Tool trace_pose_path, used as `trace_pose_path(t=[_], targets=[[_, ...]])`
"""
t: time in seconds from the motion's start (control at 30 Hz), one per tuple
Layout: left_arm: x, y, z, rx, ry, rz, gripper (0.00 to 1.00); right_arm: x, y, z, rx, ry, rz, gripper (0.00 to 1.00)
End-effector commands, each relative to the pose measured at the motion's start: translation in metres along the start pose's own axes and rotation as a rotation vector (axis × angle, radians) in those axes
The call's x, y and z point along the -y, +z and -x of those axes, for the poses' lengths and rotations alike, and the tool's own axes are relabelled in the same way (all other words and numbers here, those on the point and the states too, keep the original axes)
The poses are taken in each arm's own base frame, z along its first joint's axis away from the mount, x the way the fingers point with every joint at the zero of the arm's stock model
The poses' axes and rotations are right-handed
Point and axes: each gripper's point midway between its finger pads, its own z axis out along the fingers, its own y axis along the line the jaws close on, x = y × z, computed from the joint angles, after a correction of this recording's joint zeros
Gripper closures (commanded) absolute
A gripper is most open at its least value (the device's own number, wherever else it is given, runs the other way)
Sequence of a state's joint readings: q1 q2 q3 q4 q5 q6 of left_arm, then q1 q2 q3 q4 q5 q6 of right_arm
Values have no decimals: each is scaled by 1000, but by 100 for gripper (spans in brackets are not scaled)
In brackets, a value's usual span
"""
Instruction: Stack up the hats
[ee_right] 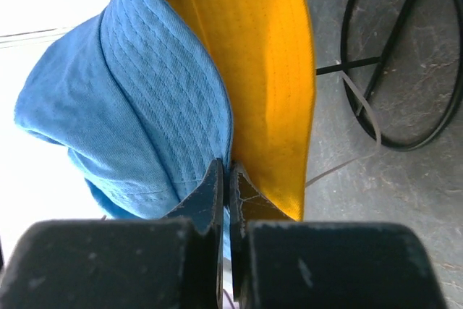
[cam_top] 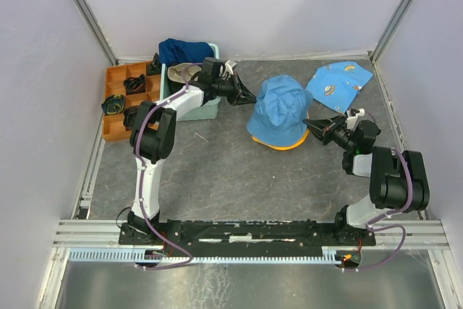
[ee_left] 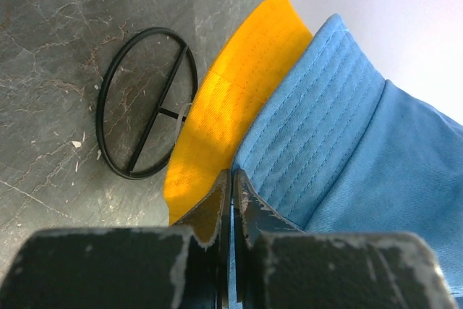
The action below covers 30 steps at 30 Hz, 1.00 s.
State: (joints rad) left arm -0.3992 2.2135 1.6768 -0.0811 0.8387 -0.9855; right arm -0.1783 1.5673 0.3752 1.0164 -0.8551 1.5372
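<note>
Light blue hat [cam_top: 278, 106] seated on yellow-orange hat [cam_top: 286, 145]; my left gripper [cam_top: 252, 97] and right gripper [cam_top: 309, 126] are shut on opposite sides of its brim. Next, likely: fetch a third.

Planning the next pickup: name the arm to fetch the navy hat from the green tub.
Left. The left gripper sits shut close to the mint tub holding the navy hat; the right gripper is across the stacked light blue hat, farther from the tub.
</note>
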Motion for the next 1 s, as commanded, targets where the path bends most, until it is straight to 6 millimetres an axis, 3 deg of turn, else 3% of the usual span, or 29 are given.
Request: trace_pose_path(t=[0.0,0.47,0.97], targets=[[-22,4,-7,-20,-40,70,97,16,-4,-7,-24,-49,-84,100],[-50,-10,-19,-19,-23,153,97,65,-22,-19,-76,-123,-338,100],[-94,-16,-32,-48,-49,242,97,85,-25,23,25,-128,-484,100]])
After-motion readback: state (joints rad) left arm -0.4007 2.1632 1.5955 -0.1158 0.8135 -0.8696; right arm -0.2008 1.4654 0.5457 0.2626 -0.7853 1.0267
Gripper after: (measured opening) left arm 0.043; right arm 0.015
